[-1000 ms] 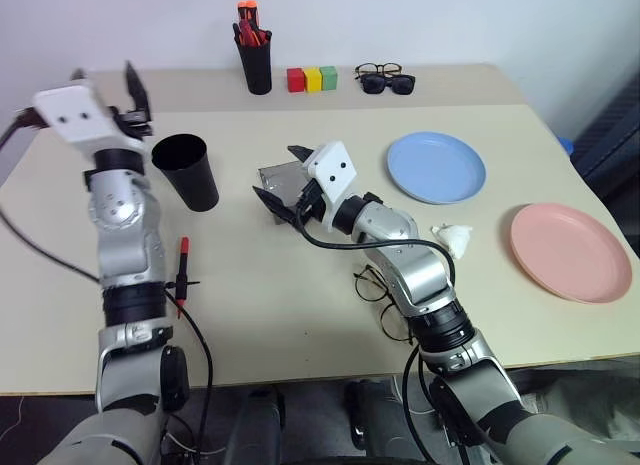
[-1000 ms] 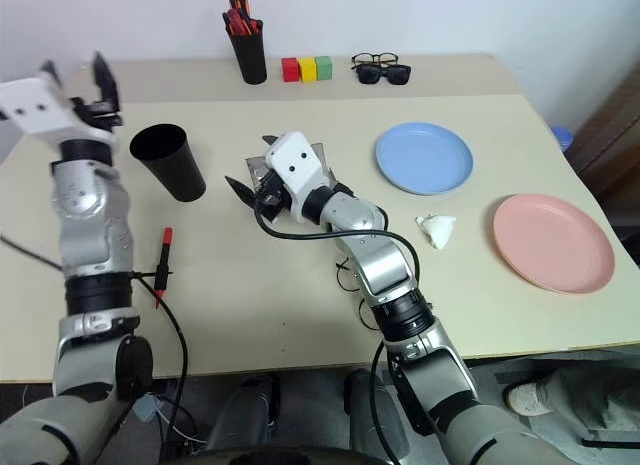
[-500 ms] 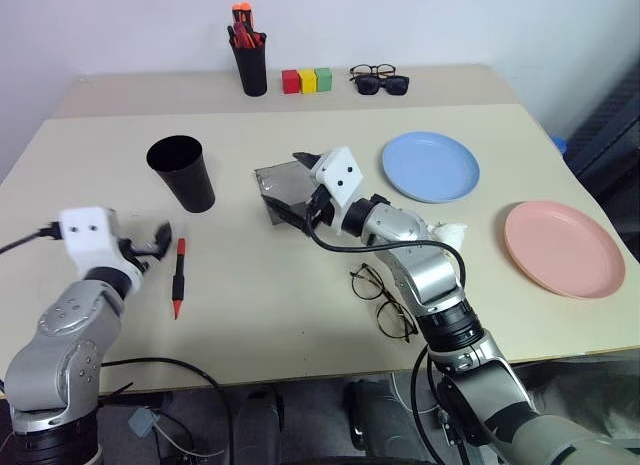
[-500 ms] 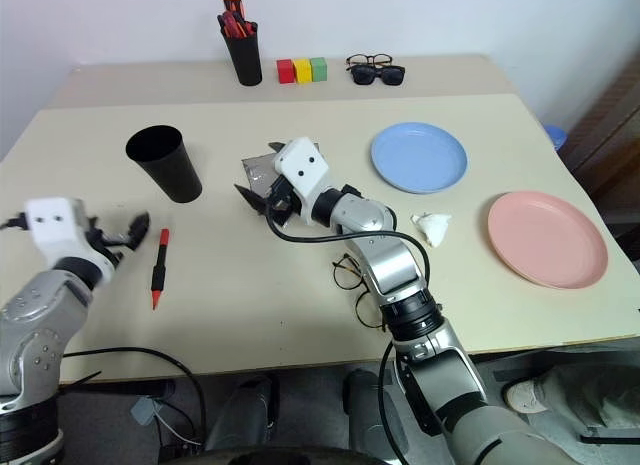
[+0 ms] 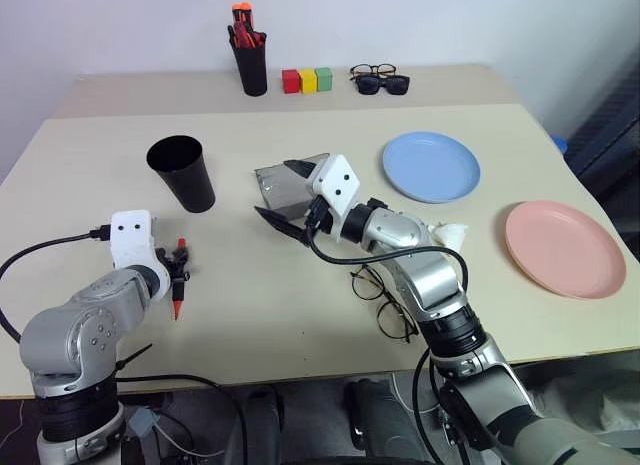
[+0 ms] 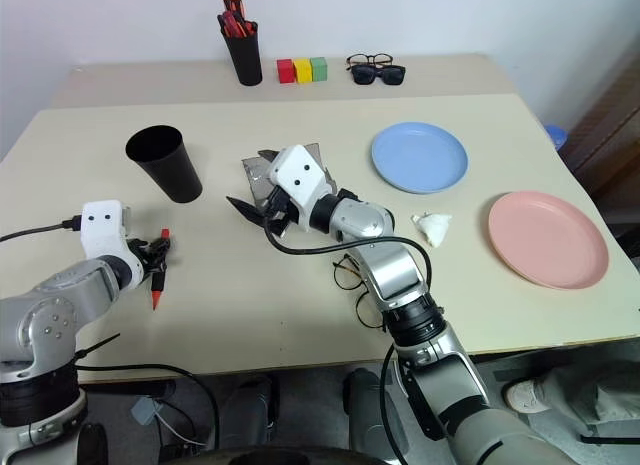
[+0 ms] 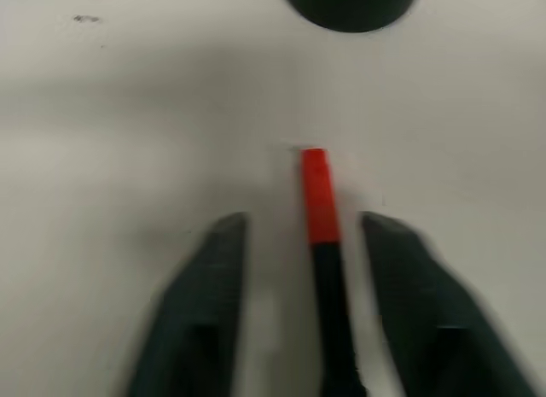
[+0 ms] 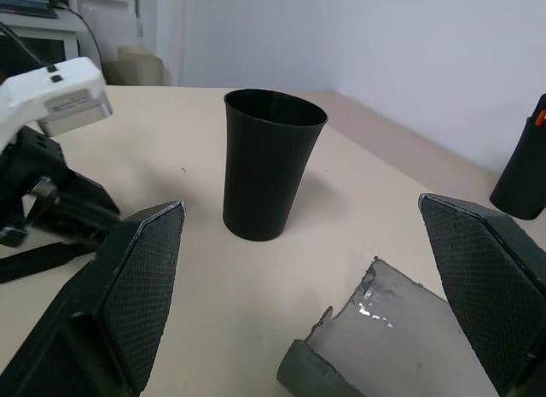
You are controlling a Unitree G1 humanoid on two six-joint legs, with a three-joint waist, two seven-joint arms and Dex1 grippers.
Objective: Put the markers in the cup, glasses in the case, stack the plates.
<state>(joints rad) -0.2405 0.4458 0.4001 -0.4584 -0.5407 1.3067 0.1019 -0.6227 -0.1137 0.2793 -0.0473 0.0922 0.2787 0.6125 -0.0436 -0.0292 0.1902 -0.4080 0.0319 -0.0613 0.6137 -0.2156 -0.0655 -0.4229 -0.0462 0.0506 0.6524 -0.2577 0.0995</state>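
We are on the marker step. The left gripper (image 7: pixel 294 243) sits low on the table (image 5: pixel 300 325) with the red marker (image 5: pixel 179 277) lying between its two fingers; in the left wrist view the fingers stand a little apart on either side of the pen with bare table showing between them and it, so we judge the pen framed but not yet clamped. The black cup (image 5: pixel 182 172) stands upright beyond the pen's tip, near but apart. We see no second marker on the table. Next move, as we judge it: close on the pen's black middle, lift, swing over the cup's mouth and let go; a lopsided pinch could roll the slim pen away. The right gripper (image 8: pixel 316 294) hovers with its fingers spread wide and nothing in them, just over the open grey case (image 5: pixel 288 188). The wire-frame glasses (image 5: pixel 384 301) lie on the table beside the right forearm, well apart from the case. The blue plate (image 5: pixel 432 166) and pink plate (image 5: pixel 566 249) lie separate, unstacked. The head views give the whole layout, and the left fingers show there too; the left wrist view shows the gap around the pen. The right wrist view shows the case's edge, the cup and the left gripper beyond.
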